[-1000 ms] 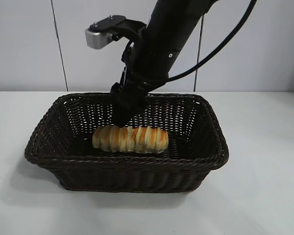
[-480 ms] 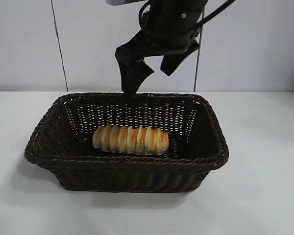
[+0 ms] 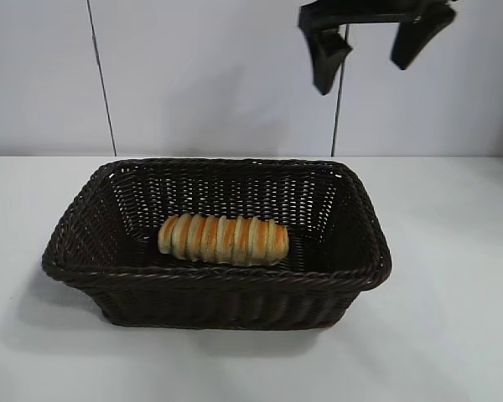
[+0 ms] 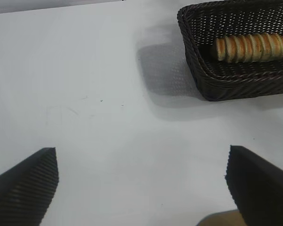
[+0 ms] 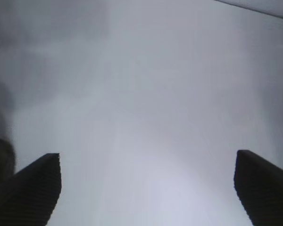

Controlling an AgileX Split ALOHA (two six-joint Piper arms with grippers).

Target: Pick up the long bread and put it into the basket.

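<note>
Bread [image 3: 223, 239] flat in basket [image 3: 362, 270], right gripper [image 3: 370, 46] high above, jaws spread, empty, left gripper [image 4: 141, 181] jaws spread over table [image 4: 99, 117]

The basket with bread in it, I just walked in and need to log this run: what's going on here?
The long bread lies on the floor of the basket, with nothing touching it. The right end effector hangs open and empty high above the basket's back edge. The left end effector is open too, over bare table off to the basket's side. By how things lie, the bread is in place.
</note>
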